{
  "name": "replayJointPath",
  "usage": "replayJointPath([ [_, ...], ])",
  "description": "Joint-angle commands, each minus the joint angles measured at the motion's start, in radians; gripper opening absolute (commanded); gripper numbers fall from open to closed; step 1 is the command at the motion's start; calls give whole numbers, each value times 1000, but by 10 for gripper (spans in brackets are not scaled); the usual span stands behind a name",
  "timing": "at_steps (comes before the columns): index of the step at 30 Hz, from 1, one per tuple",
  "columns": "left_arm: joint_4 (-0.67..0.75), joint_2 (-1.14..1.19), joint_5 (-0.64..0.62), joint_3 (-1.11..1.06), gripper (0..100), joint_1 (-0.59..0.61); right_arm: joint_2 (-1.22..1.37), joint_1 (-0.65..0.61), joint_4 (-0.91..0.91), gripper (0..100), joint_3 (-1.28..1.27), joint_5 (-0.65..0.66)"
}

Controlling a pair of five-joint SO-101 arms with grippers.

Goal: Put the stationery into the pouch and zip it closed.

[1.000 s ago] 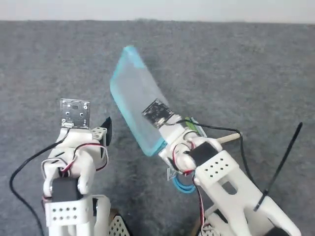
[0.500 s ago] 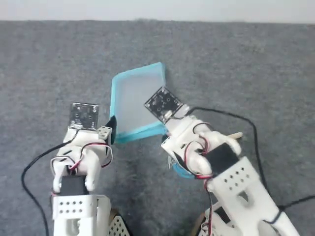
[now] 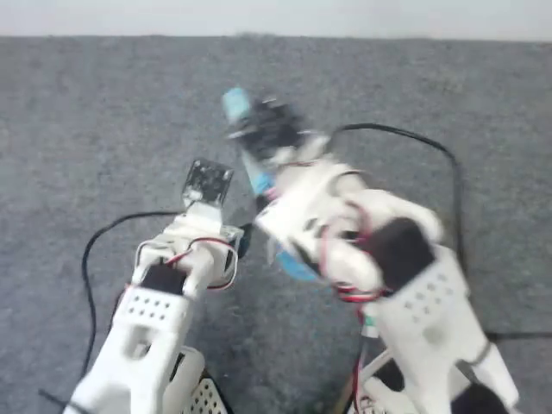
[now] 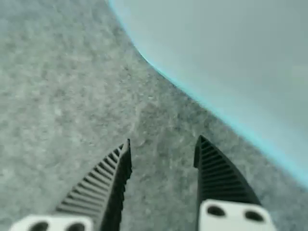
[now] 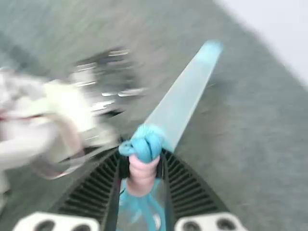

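Right tool (image 5: pixel 142 163) clamped on pouch (image 5: pixel 185 101), likely at zip cord (image 5: pixel 144 144); left tool (image 4: pixel 161 150) gaping, beside pouch.

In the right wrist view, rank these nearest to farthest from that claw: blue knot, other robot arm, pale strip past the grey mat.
1. The blue knot, clamped in the right gripper.
2. The other arm, alongside the pouch, farther out.
3. The pale strip, beyond the far edge of the mat.

The pouch (image 4: pixel 231 48) is smooth frosted plastic, the table cover (image 3: pixel 86 112) rough matt felt.
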State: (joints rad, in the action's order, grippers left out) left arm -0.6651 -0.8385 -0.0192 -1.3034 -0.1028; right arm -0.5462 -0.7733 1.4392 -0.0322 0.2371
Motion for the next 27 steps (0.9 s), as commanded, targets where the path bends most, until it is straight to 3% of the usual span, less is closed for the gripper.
replayJointPath([
  [1, 91, 140, -31, 101, 202, 8, -10, -99, -18, 6, -57, 9],
  [7, 75, 81, -35, 104, 202, 112, -139, -108, -320, 7, -583, 15],
  [11, -64, -21, -31, 159, 202, 242, -177, -104, -472, 7, -833, 15],
  [16, -261, -173, 51, 234, 202, 397, -177, -99, -532, 7, -907, -31],
  [22, -408, -325, 239, 237, 207, 399, -177, -39, -545, 7, -910, -78],
  [27, -446, -361, 276, 232, 226, 391, -185, 41, -541, 6, -896, -81],
])
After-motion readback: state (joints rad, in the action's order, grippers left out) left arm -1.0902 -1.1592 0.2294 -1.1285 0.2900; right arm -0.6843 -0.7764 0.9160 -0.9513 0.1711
